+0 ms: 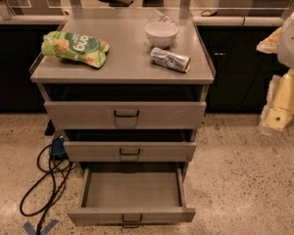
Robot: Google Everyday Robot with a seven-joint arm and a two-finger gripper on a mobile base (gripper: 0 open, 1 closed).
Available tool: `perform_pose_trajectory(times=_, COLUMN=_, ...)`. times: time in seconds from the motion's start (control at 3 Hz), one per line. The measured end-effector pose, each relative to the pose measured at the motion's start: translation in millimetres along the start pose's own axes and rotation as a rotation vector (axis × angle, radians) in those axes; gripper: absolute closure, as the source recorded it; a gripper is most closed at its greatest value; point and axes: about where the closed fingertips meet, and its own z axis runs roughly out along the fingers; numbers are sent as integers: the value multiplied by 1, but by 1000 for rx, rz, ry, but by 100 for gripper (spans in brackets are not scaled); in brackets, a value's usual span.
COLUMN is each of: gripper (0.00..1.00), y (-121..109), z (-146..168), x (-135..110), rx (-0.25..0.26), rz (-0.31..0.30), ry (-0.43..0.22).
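Note:
A grey cabinet (122, 70) with three drawers stands in the middle. Its bottom drawer (132, 192) is pulled out and looks bare inside; the upper two (126, 114) (130, 151) are pushed in. On the top lie a green chip bag (74, 48) at the left, a white bowl (161, 34) at the back right, and a silver can (171, 59) on its side in front of the bowl. My arm and gripper (273, 121) hang at the right edge, beside the cabinet above the level of its top, touching nothing. The can is the nearest object.
Black cables (49, 180) and a blue plug block (57, 148) lie on the speckled floor left of the cabinet. A dark counter with a pale ledge (245, 21) runs behind. Blue tape (39, 226) marks the floor at the lower left.

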Motion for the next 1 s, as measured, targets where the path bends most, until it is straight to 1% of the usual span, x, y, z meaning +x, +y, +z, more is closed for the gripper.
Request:
perform_pose_trajectory(times=0.33, gripper=0, y=0, z=0, x=0, rx=0, rz=0, ry=0)
perform_pose_trajectory(times=0.67, gripper=0, y=-4, z=4, x=-1, rx=8, rz=-8, ry=16)
perform_pose_trajectory(times=1.0, gripper=0, y=-28, z=39, x=-18, rx=-71, rz=-77, ry=39)
